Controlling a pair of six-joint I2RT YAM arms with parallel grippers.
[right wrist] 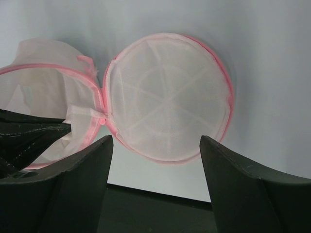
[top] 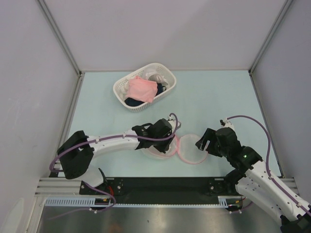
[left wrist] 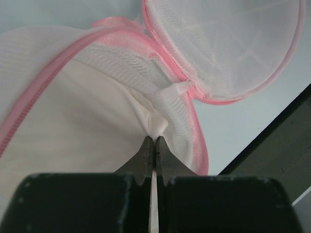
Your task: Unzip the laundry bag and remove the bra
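The laundry bag (top: 192, 149) lies unzipped on the table, its two round mesh halves spread side by side with pink zip edging. My left gripper (top: 158, 141) is over the left half. In the left wrist view it (left wrist: 154, 141) is shut on a fold of the smooth white bra inside that half (left wrist: 73, 107). The right half (left wrist: 223, 43) lies flat and looks empty. My right gripper (top: 204, 143) is open just right of the bag, and its wrist view shows it (right wrist: 155, 138) in front of the right half (right wrist: 167, 97). A salmon-pink cloth (top: 142, 90) lies in the basket.
The white lattice basket (top: 117, 90) stands at the back middle, holding a white cloth (top: 158, 77) and a dark blue cloth (top: 133, 102) beside the pink cloth. The black base rail (top: 165, 187) runs along the near edge. Enclosure walls stand left, right and behind.
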